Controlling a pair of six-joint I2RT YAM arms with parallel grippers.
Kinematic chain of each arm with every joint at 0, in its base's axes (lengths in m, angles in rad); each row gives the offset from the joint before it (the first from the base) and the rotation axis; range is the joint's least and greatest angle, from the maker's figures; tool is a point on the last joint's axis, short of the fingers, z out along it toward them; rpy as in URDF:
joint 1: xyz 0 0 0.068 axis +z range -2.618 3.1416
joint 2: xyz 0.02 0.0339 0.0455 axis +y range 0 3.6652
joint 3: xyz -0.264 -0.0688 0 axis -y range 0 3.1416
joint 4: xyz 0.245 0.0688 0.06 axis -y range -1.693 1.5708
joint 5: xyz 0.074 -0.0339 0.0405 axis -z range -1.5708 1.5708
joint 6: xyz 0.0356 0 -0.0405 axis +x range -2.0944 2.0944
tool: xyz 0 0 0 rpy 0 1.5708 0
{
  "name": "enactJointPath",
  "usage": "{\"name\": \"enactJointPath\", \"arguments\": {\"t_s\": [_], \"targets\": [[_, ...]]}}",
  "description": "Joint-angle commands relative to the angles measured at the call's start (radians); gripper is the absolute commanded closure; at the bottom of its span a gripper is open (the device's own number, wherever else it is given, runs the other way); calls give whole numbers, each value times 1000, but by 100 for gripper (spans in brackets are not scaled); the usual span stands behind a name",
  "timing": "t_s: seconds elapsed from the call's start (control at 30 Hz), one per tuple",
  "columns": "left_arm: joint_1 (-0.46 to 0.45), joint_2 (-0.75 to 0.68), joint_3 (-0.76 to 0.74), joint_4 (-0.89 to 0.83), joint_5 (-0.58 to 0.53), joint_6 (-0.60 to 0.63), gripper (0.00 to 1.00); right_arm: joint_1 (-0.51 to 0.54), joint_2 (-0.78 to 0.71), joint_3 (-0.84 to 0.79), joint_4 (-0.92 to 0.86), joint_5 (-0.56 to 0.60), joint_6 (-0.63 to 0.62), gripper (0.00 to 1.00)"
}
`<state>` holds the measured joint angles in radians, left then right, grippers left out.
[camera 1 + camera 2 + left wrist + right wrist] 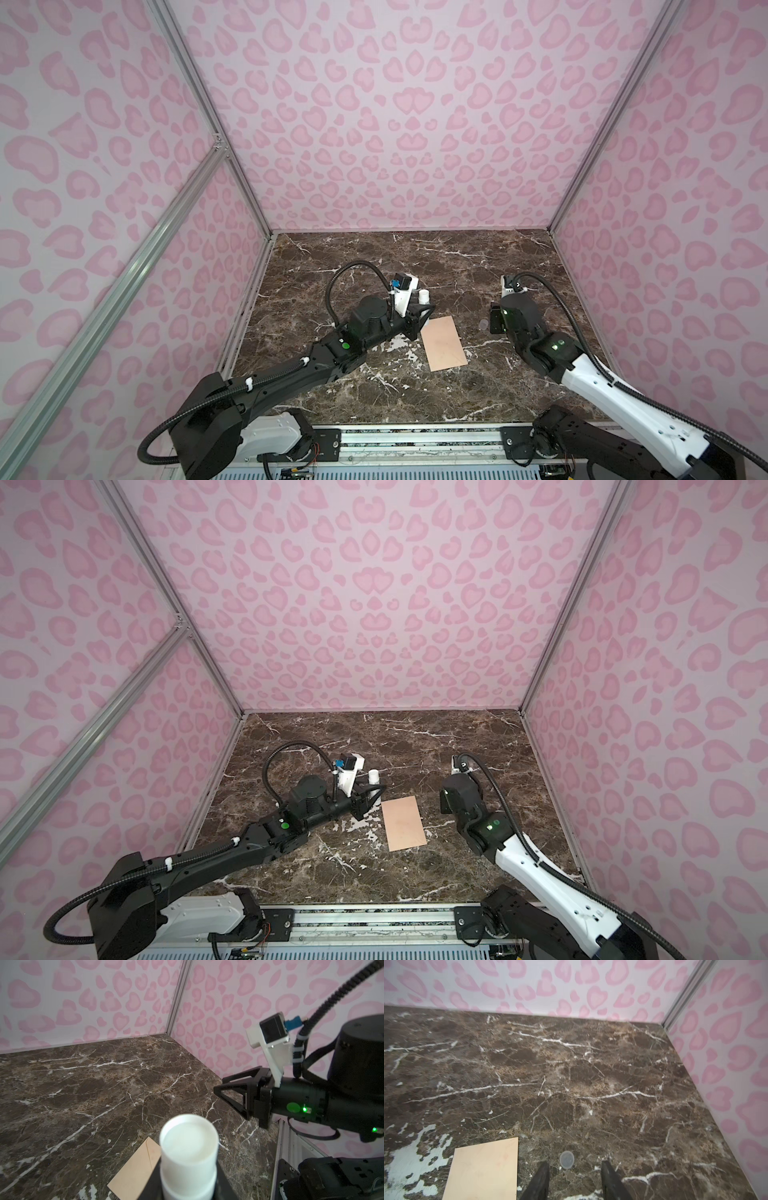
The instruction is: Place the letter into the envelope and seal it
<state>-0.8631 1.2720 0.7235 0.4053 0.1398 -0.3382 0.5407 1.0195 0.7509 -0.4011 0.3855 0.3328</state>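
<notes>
The envelope [444, 343] lies flat on the marble table [415, 257], at the centre of both top views. Each wrist view cuts it off at the bottom edge. The left gripper [424, 311], just beside the envelope's upper left corner, is clamped on a white tube [424, 296]. The tube blocks its fingers in the left wrist view. The right gripper [575, 1164], right of the envelope and apart from it, stands spread and empty. A small translucent cap [566, 1159] lies by its tips.

1 envelope [444, 343], 1 wht tube [189, 1147], 1 clr cap [566, 1160]
</notes>
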Motion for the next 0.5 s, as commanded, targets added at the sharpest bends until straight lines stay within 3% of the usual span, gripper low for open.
{"name": "enactJointPath", "arguments": {"t_s": [0.0, 0.47], "targets": [[-12, 37, 0, 53, 0, 55, 96, -34, 112, 78, -173, -65, 104, 58], [-37, 142, -28, 103, -75, 179, 96, -135, 315, 156, -225, -237, 190, 58]]}}
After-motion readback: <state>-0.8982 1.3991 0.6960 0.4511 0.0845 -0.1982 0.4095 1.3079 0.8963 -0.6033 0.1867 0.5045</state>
